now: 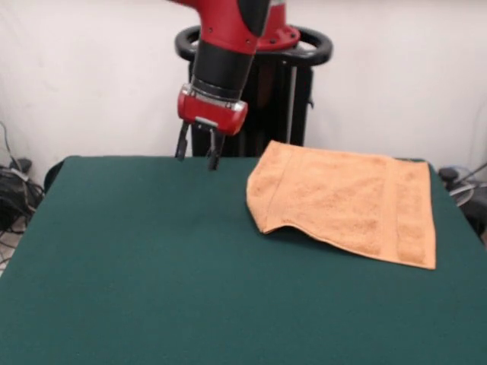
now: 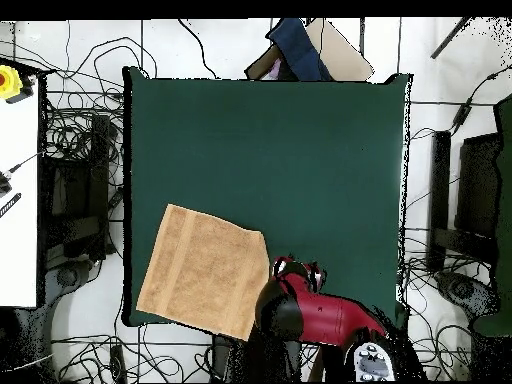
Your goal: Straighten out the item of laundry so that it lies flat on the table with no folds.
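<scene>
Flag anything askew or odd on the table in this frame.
The orange-tan terry-cloth towel lies skewed to the edges of the dark green felt-topped table, near one corner. In the front view its near-left edge looks lifted or tucked under. The overhead view shows one corner overhanging the table edge. The gripper hangs open beside it, holding nothing.

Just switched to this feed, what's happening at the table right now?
The gripper hangs open and empty above the green table, off to one side of the orange towel and not touching it. The towel lies near the table's far corner, mostly spread, but one near corner looks folded or lifted, so it is not yet flat.
</scene>
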You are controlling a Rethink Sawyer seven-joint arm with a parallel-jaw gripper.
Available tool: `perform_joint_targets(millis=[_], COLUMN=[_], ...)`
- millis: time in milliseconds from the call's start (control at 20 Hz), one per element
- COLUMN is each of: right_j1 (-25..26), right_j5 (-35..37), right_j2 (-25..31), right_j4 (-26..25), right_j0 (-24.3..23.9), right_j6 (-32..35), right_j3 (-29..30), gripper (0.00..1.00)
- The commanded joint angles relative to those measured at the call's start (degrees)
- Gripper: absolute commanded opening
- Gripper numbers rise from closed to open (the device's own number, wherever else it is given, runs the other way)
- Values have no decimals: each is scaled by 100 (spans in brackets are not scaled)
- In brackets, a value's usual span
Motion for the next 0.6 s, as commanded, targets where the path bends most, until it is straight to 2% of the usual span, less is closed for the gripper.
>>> perform_joint_targets(millis=[50,300,600], right_j1=[1007,1447,1212], right_j5=[-177,-380,-36], right_j2=[695,908,1330], right_j4=[954,1844,2756], right_j0=[423,969,1389], right_j6=[1689,2002,2188], right_j3=[109,62,364], gripper=[100,100,100])
